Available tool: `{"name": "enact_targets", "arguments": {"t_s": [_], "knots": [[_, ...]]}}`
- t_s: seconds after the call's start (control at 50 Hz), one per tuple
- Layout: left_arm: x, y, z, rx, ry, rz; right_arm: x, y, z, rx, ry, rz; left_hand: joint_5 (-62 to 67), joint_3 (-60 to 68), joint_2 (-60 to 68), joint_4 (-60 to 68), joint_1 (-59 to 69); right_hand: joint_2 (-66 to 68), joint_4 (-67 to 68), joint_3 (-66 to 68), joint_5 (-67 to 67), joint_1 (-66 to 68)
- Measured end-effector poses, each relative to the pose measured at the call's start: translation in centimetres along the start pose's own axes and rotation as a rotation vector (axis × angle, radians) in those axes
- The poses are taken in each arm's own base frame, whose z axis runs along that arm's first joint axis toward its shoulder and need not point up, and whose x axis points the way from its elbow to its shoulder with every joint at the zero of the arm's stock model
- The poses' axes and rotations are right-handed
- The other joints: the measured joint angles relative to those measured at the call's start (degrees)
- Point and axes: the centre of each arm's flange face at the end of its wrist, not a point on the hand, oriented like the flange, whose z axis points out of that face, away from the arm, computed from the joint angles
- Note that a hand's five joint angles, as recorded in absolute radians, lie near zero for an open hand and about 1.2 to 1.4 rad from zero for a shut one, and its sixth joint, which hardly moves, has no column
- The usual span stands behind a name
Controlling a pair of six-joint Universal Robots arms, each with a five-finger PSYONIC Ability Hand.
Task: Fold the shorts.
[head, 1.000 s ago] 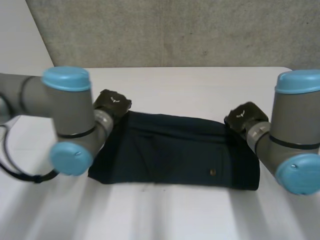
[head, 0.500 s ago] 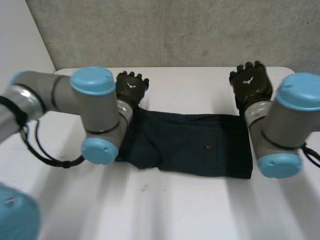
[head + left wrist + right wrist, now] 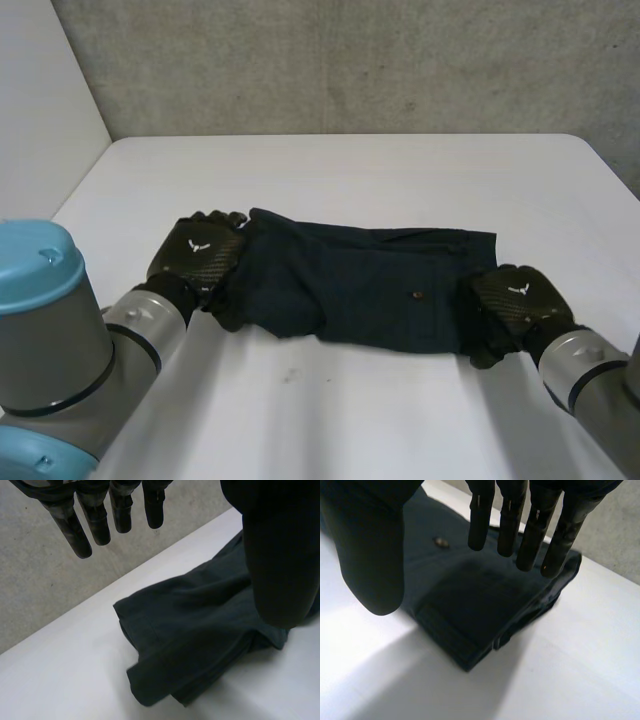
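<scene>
The dark navy shorts [image 3: 380, 285] lie folded in a long band across the middle of the white table [image 3: 350, 170], a small button [image 3: 416, 295] facing up. My left hand [image 3: 200, 255] is at the band's left end, fingers [image 3: 100, 515] straight and spread above the cloth [image 3: 200, 630], holding nothing. My right hand [image 3: 515, 300] is at the near right corner. Its fingers [image 3: 530, 525] hang straight over the folded corner [image 3: 470, 595], thumb apart, with the button [image 3: 440, 542] just left of the hand.
A grey wall [image 3: 350, 60] runs behind the table's far edge, and a white panel [image 3: 40, 110] stands at the far left. Bare tabletop lies in front of and behind the shorts.
Both hands have drawn back from beyond the shorts' far edge to its two ends, nearer to me. The shorts lie much as half a second ago.
</scene>
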Motion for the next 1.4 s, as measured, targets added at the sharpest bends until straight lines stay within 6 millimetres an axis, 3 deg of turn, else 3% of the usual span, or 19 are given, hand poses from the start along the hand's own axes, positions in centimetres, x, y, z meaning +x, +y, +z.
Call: {"name": "enact_targets", "arguments": {"t_s": [0.22,0.28,0.32,0.48,0.62,0.72,0.78,0.84,0.9,0.94,0.98,1.04,1.1,1.14,1.2,1.22,1.28,1.32,1.4], "knots": [[0.3,0.8,0.1,-0.017,0.003,0.003,0.2,2.8,3.0,0.017,0.036,-0.042,0.0,0.0,0.0,0.0,0.0,10.4,9.8,10.3,9.3,8.9],[0.3,0.9,0.1,-0.02,0.004,0.003,0.5,2.9,3.6,0.034,0.049,-0.064,0.0,0.0,0.0,0.0,0.0,32.8,32.7,32.3,30.6,24.1],[0.4,0.9,0.1,-0.022,0.006,0.003,0.9,2.9,3.9,0.046,0.069,-0.081,0.0,0.0,0.0,0.0,0.0,38.0,38.4,36.4,35.0,26.9],[0.5,1.1,0.0,-0.03,0.009,0.003,3.4,2.9,4.2,0.019,0.175,-0.155,0.0,0.0,0.0,0.0,0.0,38.1,39.5,36.7,35.3,27.5],[0.3,1.1,0.0,-0.032,0.0,0.002,7.5,3.0,3.8,-0.105,0.281,-0.31,0.0,0.0,0.0,0.0,0.0,38.1,39.6,36.7,35.3,27.5],[0.2,1.0,0.0,-0.029,-0.004,0.001,8.9,1.0,3.5,-0.1,0.317,-0.503,0.0,0.0,0.0,0.0,0.0,38.1,39.6,37.4,35.3,28.5],[0.2,0.9,0.0,-0.027,-0.005,0.001,6.6,-2.1,3.5,0.005,0.282,-0.672,0.0,0.0,0.0,0.0,0.0,38.6,39.6,37.8,36.5,29.3],[0.1,0.9,-0.1,-0.024,-0.005,0.0,4.7,-3.6,3.4,0.075,0.248,-0.737,0.0,0.0,0.0,0.0,0.0,38.6,39.6,37.9,37.0,29.3],[0.1,0.4,-0.1,-0.009,-0.009,-0.008,-0.8,-6.3,2.9,0.24,0.128,-0.834,0.0,0.0,0.0,0.0,0.0,38.6,39.6,38.6,37.3,30.4],[0.0,0.2,-0.2,0.0,-0.011,-0.016,-3.2,-6.6,2.6,0.296,0.058,-0.858,0.0,0.0,0.0,0.0,0.0,38.6,39.6,39.0,37.3,30.4],[-0.2,-0.4,-0.2,0.021,-0.016,-0.036,-7.3,-6.5,2.0,0.38,-0.075,-0.89,0.0,0.0,0.0,0.0,0.0,38.6,39.6,39.1,37.3,30.4],[-0.4,-1.4,-0.2,0.054,-0.024,-0.067,-11.9,-5.4,1.0,0.451,-0.251,-0.916,0.0,0.0,0.0,0.0,0.0,38.4,39.3,39.0,37.3,30.4],[-0.7,-2.4,0.0,0.087,-0.03,-0.089,-14.6,-4.1,0.1,0.485,-0.378,-0.92,0.0,0.0,0.0,0.0,0.0,22.4,22.8,22.8,23.6,18.0],[-0.9,-3.0,0.1,0.108,-0.033,-0.097,-15.3,-3.7,-0.2,0.492,-0.419,-0.909,0.0,0.0,0.0,0.0,0.0,12.1,13.8,13.7,15.0,10.1],[-1.0,-3.9,0.3,0.135,-0.037,-0.102,-15.5,-3.7,-0.4,0.491,-0.434,-0.88,0.0,0.0,0.0,0.0,0.0,12.1,13.8,13.7,15.0,10.1],[-1.1,-4.3,0.4,0.149,-0.038,-0.103,-15.2,-4.1,-0.5,0.485,-0.427,-0.842,0.0,0.0,0.0,0.0,0.0,-13.0,-12.6,-12.4,-10.9,-10.9],[-1.3,-5.6,0.8,0.191,-0.042,-0.103,-13.5,-5.8,-0.4,0.472,-0.375,-0.705,0.0,0.0,0.0,0.0,0.0,-13.0,-12.6,-12.4,-10.9,-10.9],[-1.4,-6.6,1.2,0.221,-0.041,-0.106,-10.8,-7.8,-0.1,0.458,-0.302,-0.508,0.0,0.0,0.0,0.0,0.0,-13.0,-12.6,-12.4,-10.9,-10.9],[-0.6,-7.8,2.1,0.251,-0.014,-0.123,-6.5,-9.9,0.4,0.436,-0.222,-0.19,0.0,0.0,0.0,0.0,0.0,-16.1,-15.1,-16.5,-13.9,-12.7]]}}
